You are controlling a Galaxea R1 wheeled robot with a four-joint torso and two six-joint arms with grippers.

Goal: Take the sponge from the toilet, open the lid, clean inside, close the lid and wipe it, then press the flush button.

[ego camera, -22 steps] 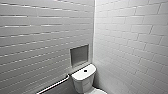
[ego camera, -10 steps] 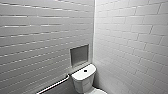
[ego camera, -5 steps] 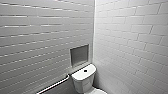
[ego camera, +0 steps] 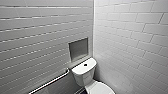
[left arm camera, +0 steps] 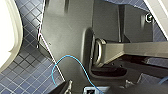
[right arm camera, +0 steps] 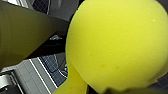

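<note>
Our head view has shifted slightly since the earlier one: we are seeing the toilet (ego camera: 83, 72), lid (ego camera: 102, 88) down, between the same tiled walls (ego camera: 130, 37), beside a grab bar (ego camera: 50, 82). Our right claw (right arm camera: 100, 87) is clenching the sponge (right arm camera: 117, 42) over the blue-tiled floor (right arm camera: 53, 63). We cannot tell the left claw's (left arm camera: 97, 88) state.

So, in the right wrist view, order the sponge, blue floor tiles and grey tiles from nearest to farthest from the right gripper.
1. sponge: foreground, nearest by far.
2. blue floor tiles: background, behind it.
3. grey tiles: beside those; too close to call between them.
</note>
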